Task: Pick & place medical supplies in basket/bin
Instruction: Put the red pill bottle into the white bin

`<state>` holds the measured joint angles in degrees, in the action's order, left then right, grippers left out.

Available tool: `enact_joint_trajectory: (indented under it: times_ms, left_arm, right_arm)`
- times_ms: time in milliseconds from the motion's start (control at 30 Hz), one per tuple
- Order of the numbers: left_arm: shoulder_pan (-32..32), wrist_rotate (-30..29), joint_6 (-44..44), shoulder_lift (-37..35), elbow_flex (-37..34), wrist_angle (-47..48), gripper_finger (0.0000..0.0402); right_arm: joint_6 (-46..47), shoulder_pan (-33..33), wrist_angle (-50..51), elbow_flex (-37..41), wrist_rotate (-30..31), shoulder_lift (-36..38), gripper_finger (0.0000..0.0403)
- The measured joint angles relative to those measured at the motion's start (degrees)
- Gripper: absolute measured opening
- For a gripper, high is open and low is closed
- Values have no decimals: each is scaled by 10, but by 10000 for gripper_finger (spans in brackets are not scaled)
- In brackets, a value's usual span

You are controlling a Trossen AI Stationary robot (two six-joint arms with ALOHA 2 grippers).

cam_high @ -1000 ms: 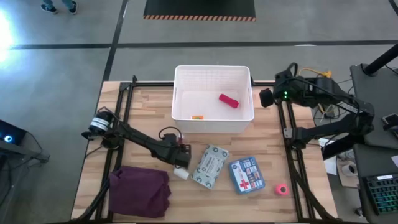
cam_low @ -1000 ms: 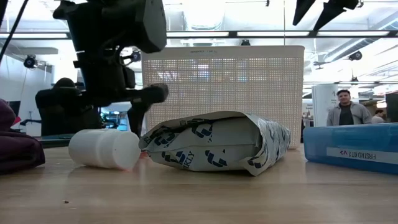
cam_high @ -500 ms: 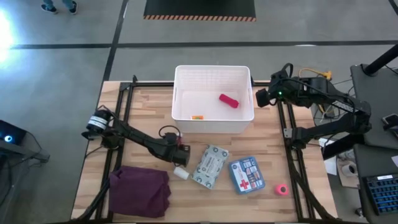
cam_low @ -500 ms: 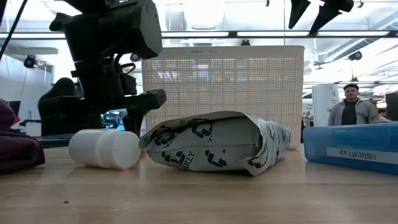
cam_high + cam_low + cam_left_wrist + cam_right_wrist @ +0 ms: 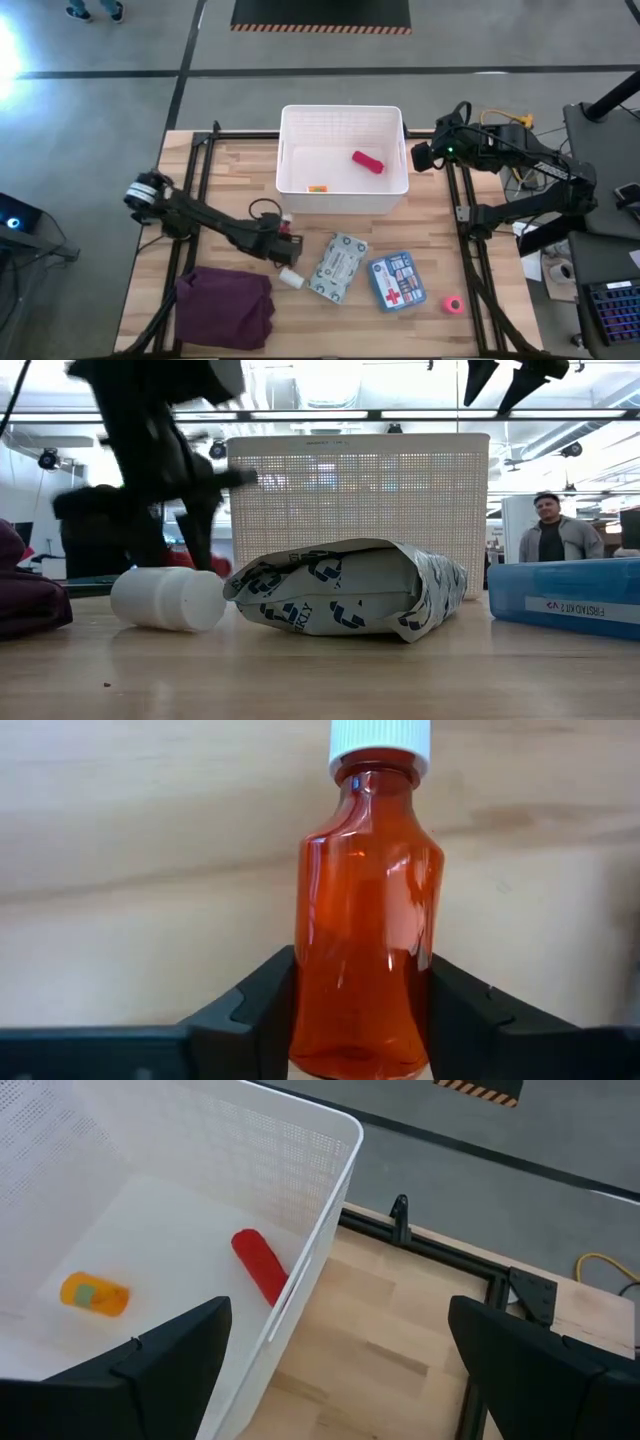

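Nearest the low camera, a small white bottle (image 5: 167,598) lies on its side on the wooden desk (image 5: 470,330), with the grey-green flat packet (image 5: 345,591) just beside it and the blue first-aid box (image 5: 565,592) further along the same front row. In the high view the same row runs from a folded maroon cloth (image 5: 225,307) at the front left corner, past the white bottle (image 5: 291,279), the packet (image 5: 337,266) and the box with its red cross (image 5: 396,281), to a pink roll (image 5: 453,304) near the front right edge. Just behind the white bottle, the left hand (image 5: 284,243) pinches a small red bottle (image 5: 365,910) with a white cap; the left wrist view shows its two dark fingers (image 5: 250,1010) pressed against the bottle's sides above bare wood. Farther back, the white basket (image 5: 342,120) stands at the middle of the desk's far side, holding a pink-red tube (image 5: 367,161) and a small orange item (image 5: 317,188). The right hand (image 5: 425,157) hovers just beside the basket's right wall, fingers (image 5: 170,1355) spread wide and holding nothing. Beyond the desk, a person (image 5: 550,528) stands in the room.
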<state>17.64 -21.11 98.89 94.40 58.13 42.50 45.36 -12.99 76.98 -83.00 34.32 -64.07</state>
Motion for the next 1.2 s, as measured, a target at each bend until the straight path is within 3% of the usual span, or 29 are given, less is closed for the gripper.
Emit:
enact_joint_trajectory:
  times_ms: [167, 267, 400, 500, 600, 767, 833, 1000, 1200]
  left_arm:
    - [62, -15, 65, -92, 11, 71, 152]
    - [105, -89, 87, -144, 37, 97, 152]
    - [123, -242, -7, -194, 88, 66, 152]
    - [90, -299, -122, -206, 130, 47, 152]
    - [22, -285, -264, -202, 167, 33, 151]
    - [-128, -142, -494, -170, 217, -25, 151]
    - [-177, -118, -555, -155, 236, -33, 152]
    - [-232, -123, -629, -131, 272, -33, 190]
    - [-221, -109, -624, -132, 264, -23, 269]
  right_arm:
    - [-6, 0, -4, 0, 2, 0, 366]
    - [-18, 0, -15, 0, 2, 0, 366]
    - [-25, 0, -29, 0, 1, 0, 366]
    - [-35, 0, -34, 0, -1, 0, 366]
    - [-45, 0, -41, 0, -7, 0, 366]
    - [-50, 0, -51, 0, -37, 0, 366]
    - [-45, 0, -52, 0, -44, 0, 366]
    - [-20, 6, -51, 0, -46, 3, 366]
    - [-12, 20, -51, 0, -48, 3, 366]
